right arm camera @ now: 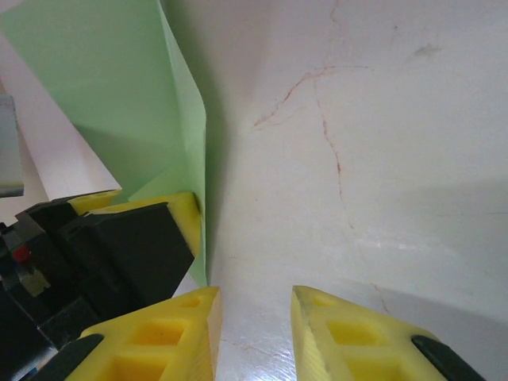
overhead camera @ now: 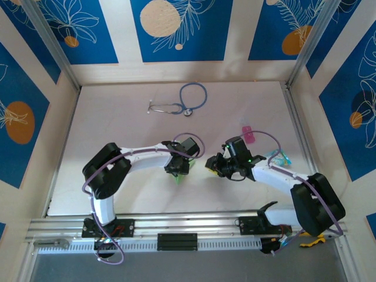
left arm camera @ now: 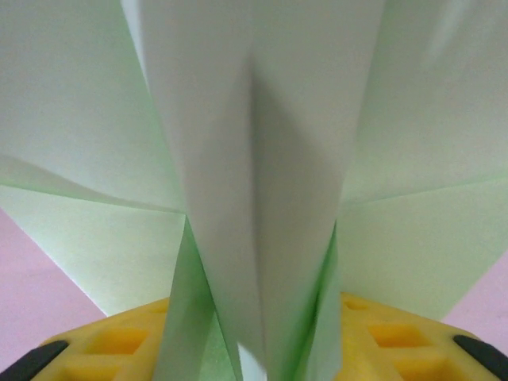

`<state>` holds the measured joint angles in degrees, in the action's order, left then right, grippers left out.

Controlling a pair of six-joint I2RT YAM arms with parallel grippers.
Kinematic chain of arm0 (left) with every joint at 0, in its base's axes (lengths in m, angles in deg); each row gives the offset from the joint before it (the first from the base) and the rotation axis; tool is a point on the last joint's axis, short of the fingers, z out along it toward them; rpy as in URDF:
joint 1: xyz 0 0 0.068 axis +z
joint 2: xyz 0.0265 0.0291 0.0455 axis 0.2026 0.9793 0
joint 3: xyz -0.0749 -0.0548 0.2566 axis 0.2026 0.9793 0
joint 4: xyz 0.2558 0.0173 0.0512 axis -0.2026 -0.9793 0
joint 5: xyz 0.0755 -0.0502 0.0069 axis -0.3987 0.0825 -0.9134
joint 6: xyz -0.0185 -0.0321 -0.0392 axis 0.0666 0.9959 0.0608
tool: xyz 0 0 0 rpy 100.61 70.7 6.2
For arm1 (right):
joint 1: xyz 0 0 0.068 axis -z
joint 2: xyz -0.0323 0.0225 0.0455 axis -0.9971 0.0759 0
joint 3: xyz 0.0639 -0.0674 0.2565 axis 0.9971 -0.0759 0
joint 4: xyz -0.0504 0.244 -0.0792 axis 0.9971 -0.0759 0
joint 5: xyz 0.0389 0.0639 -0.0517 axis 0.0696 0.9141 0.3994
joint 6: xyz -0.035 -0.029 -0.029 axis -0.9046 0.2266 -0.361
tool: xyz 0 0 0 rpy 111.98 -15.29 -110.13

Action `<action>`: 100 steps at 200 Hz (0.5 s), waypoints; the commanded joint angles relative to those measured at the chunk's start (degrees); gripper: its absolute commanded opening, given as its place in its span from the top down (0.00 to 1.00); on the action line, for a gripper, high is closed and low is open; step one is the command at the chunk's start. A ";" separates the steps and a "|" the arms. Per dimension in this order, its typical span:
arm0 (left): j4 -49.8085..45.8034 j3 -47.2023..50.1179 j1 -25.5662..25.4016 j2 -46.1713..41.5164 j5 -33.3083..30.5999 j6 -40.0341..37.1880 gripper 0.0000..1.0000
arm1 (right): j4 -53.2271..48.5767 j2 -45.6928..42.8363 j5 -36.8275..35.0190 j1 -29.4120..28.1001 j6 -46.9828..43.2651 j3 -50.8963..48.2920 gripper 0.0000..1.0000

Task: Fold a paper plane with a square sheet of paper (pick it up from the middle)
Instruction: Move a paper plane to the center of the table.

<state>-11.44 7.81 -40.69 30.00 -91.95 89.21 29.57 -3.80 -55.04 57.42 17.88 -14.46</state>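
pale green paper [left arm camera: 262,159] — part-folded, centre crease upright, standing between my left gripper [left arm camera: 254,353] jaws, half apart; pinched or loose, cannot tell. right gripper [right arm camera: 254,333] — slightly open, empty, just beside. step: mid-fold. next: press the crease flat.
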 commanded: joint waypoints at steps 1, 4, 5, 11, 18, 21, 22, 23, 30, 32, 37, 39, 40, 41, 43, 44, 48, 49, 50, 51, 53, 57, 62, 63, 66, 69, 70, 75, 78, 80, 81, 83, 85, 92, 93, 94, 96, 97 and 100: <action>1.09 -0.38 0.50 4.14 3.34 1.11 0.54 | -2.10 -1.89 -0.43 0.62 0.05 -1.32 0.71; 0.90 -0.58 0.59 4.33 3.26 1.18 0.54 | -2.16 -1.99 -0.38 0.73 0.06 -1.32 0.71; 0.85 -0.66 0.60 4.36 3.21 1.19 0.54 | -2.19 -2.02 -0.36 0.72 0.08 -1.37 0.71; 0.49 -1.31 0.70 4.74 2.92 1.20 0.54 | -2.27 -2.29 -0.41 0.83 0.04 -1.50 0.71; -0.08 -1.88 0.87 5.17 2.55 1.12 0.54 | -2.44 -2.60 -0.35 0.97 -0.04 -1.60 0.71; -0.39 -2.25 0.95 5.35 2.27 1.19 0.54 | -2.51 -2.70 -0.36 1.05 -0.01 -1.63 0.71; -0.45 -2.33 0.96 5.39 2.24 1.20 0.54 | -2.54 -2.77 -0.35 1.06 -0.04 -1.61 0.71; -0.57 -2.41 0.96 5.45 2.08 1.24 0.54 | -2.60 -2.80 -0.39 1.06 -0.05 -1.60 0.71; -1.25 -3.11 1.05 5.79 1.25 1.52 0.53 | -2.83 -3.09 -0.36 1.23 -0.22 -1.70 0.71; -1.34 -3.33 1.09 5.87 1.12 1.54 0.53 | -2.89 -3.16 -0.41 1.24 -0.19 -1.68 0.71; -1.59 -3.73 1.16 6.16 0.79 1.59 0.53 | -3.00 -3.39 -0.43 1.33 -0.25 -1.76 0.71; -1.69 -3.97 1.19 6.27 0.68 1.61 0.53 | -3.09 -3.50 -0.45 1.33 -0.29 -1.81 0.71; -1.67 -4.07 1.21 6.33 0.60 1.67 0.53 | -3.13 -3.56 -0.44 1.38 -0.27 -1.83 0.71; -1.71 -4.16 1.22 6.37 0.56 1.70 0.53 | -3.20 -3.59 -0.44 1.40 -0.30 -1.84 0.71; -1.83 -4.34 1.18 6.45 0.45 1.66 0.53 | -3.21 -3.64 -0.50 1.42 -0.30 -1.85 0.71; -1.88 -4.43 1.25 6.56 0.40 1.65 0.53 | -3.19 -3.68 -0.51 1.46 -0.27 -1.85 0.71; -2.06 -4.87 1.31 6.86 0.19 1.64 0.53 | -3.27 -3.85 -0.60 1.55 -0.26 -1.97 0.71; -2.08 -5.00 1.31 6.93 0.18 1.69 0.53 | -3.27 -3.87 -0.60 1.57 -0.25 -2.00 0.71; -2.13 -5.11 1.31 6.97 0.14 1.66 0.53 | -3.27 -3.92 -0.61 1.59 -0.29 -1.97 0.71; -2.20 -5.21 1.32 7.04 0.11 1.70 0.53 | -3.27 -3.95 -0.61 1.55 -0.31 -2.00 0.71; -2.30 -5.46 1.38 7.26 -0.02 1.68 0.53 | -3.29 -4.04 -0.61 1.65 -0.33 -1.96 0.71; -2.68 -5.93 1.36 7.57 -0.32 1.84 0.53 | -3.36 -4.19 -0.59 1.75 -0.27 -2.01 0.71; -3.15 -6.52 1.48 7.97 -0.71 2.11 0.53 | -3.41 -4.32 -0.57 1.84 -0.25 -2.09 0.71; -3.24 -6.66 1.49 8.06 -0.79 2.14 0.53 | -3.47 -4.37 -0.55 1.85 -0.29 -2.06 0.71; -3.44 -6.95 1.53 8.33 -0.91 2.24 0.53 | -3.49 -4.46 -0.52 1.93 -0.27 -2.10 0.71; -3.64 -7.31 1.54 8.59 -1.06 2.38 0.53 | -3.58 -4.50 -0.56 1.95 -0.35 -2.13 0.71; -3.70 -7.41 1.56 8.68 -1.10 2.40 0.53 | -3.56 -4.55 -0.54 1.95 -0.34 -2.12 0.71; -4.14 -7.95 1.62 8.96 -1.35 2.77 0.53 | -3.61 -4.66 -0.52 2.10 -0.35 -2.18 0.71; -4.27 -8.26 1.66 9.20 -1.52 3.05 0.53 | -3.69 -4.74 -0.40 2.17 -0.37 -2.13 0.71; -4.29 -8.44 1.71 9.32 -1.55 3.16 0.53 | -3.70 -4.76 -0.38 2.20 -0.36 -2.16 0.71; -4.29 -8.50 1.73 9.31 -1.56 3.19 0.53 | -3.75 -4.81 -0.38 2.21 -0.36 -2.14 0.71; -4.25 -8.65 1.73 9.43 -1.58 3.26 0.53 | -3.78 -4.84 -0.35 2.28 -0.47 -2.12 0.71; -4.22 -8.82 1.79 9.55 -1.54 3.30 0.53 | -3.83 -4.92 -0.35 2.29 -0.46 -2.18 0.71; -4.25 -9.51 1.97 9.85 -1.20 3.46 0.53 | -3.95 -5.07 -0.39 2.45 -0.64 -2.17 0.71; -4.27 -9.60 2.00 9.84 -1.17 3.43 0.53 | -3.96 -5.10 -0.37 2.46 -0.66 -2.18 0.71; -4.29 -9.74 2.01 9.83 -1.16 3.50 0.53 | -3.96 -5.15 -0.35 2.47 -0.67 -2.19 0.71; -4.40 -9.95 2.02 9.87 -1.10 3.60 0.53 | -4.03 -5.19 -0.30 2.54 -0.64 -2.14 0.71; -4.44 -10.00 2.02 9.85 -1.17 3.63 0.53 | -4.05 -5.20 -0.28 2.55 -0.66 -2.17 0.71; -4.66 -10.35 2.00 9.89 -1.27 3.72 0.53 | -4.14 -5.33 -0.26 2.60 -0.72 -2.06 0.71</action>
<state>-14.67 -1.26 -39.69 36.32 -92.65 90.94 27.25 -7.61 -55.09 59.45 17.85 -15.95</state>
